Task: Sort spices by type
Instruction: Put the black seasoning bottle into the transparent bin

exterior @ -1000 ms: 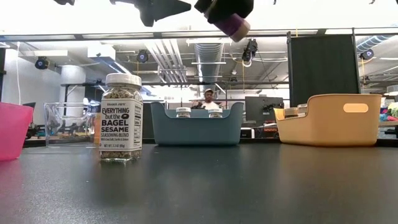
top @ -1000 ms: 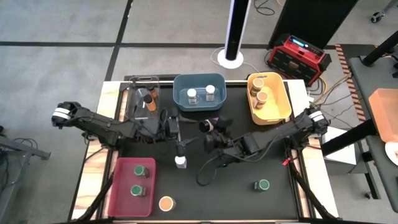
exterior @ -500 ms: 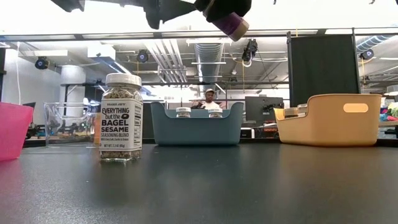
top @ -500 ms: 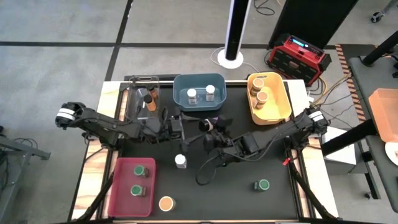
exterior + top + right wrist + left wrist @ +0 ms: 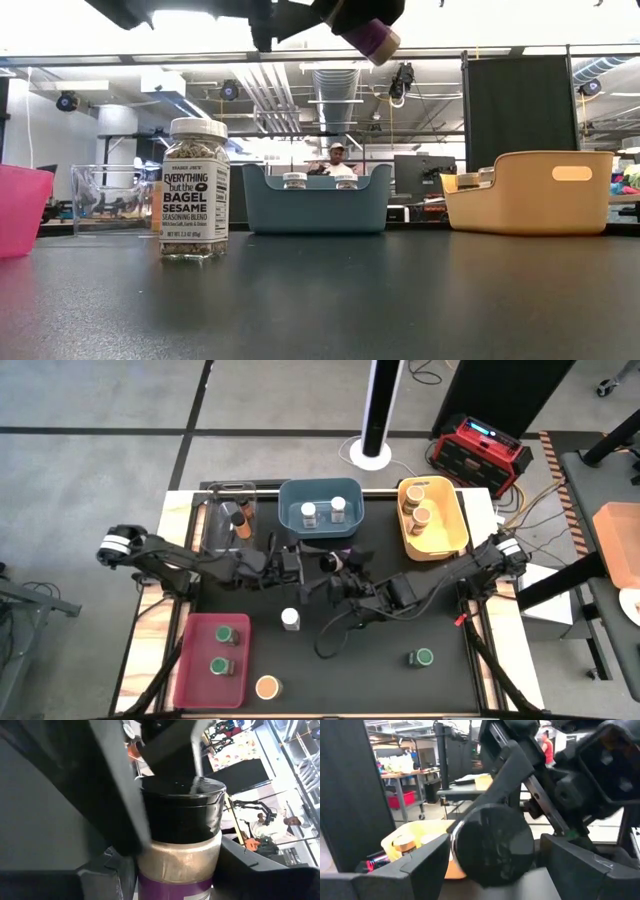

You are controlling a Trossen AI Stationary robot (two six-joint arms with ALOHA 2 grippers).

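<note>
right gripper (image 5: 335, 563) jaws grasp dark-lidded jar (image 5: 181, 830), left gripper (image 5: 297, 562) jaws released just beside it

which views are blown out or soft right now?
Low view: ceiling band blown out white, arms silhouetted, label of the white-lidded jar sharp. Left wrist view: the dark lid up close is soft. Right wrist view: the dark gripper parts up close are soft. High view: evenly lit.
</note>
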